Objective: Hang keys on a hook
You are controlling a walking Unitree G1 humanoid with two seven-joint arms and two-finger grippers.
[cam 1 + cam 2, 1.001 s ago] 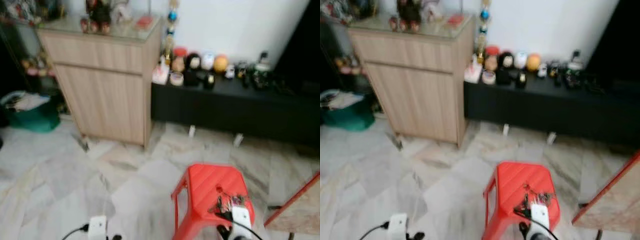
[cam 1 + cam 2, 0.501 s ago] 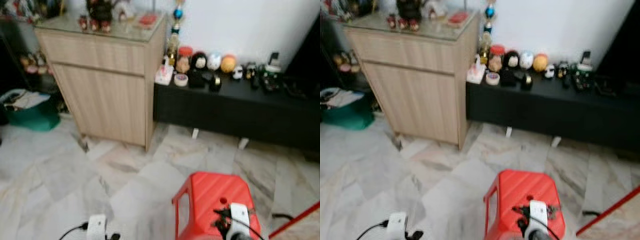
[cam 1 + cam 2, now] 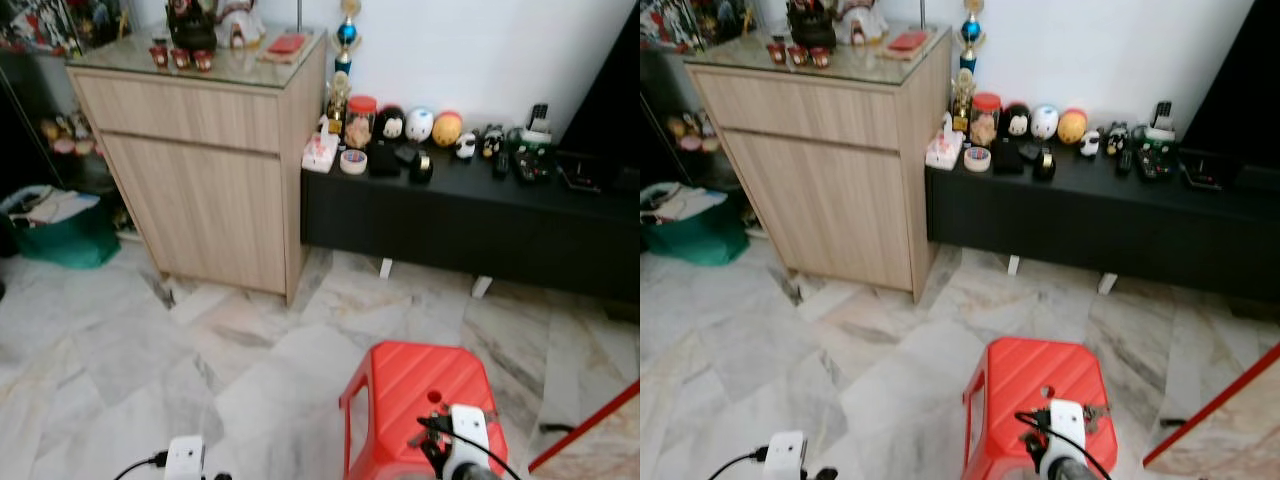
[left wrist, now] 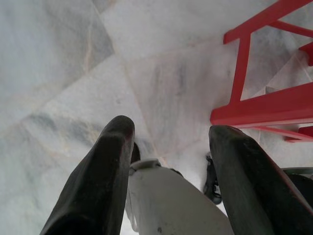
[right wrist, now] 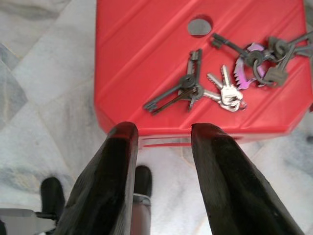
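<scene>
— How far along is the job?

— Barely starting, I'd judge: the keys (image 5: 222, 78) are lying on the red stool (image 5: 146, 58), untouched, and no hook can be made out yet.

— And the arms, left to right?

— The left gripper (image 4: 171, 147) is pointing down at the floor (image 4: 58, 63) beside the stool, fingers spread, holding nothing. The right gripper (image 5: 161, 142) is hovering just off the stool's edge, fingers parted and empty, short of the keys.

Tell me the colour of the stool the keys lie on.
Red; the stool under the keys shows best in the right wrist view.
</scene>
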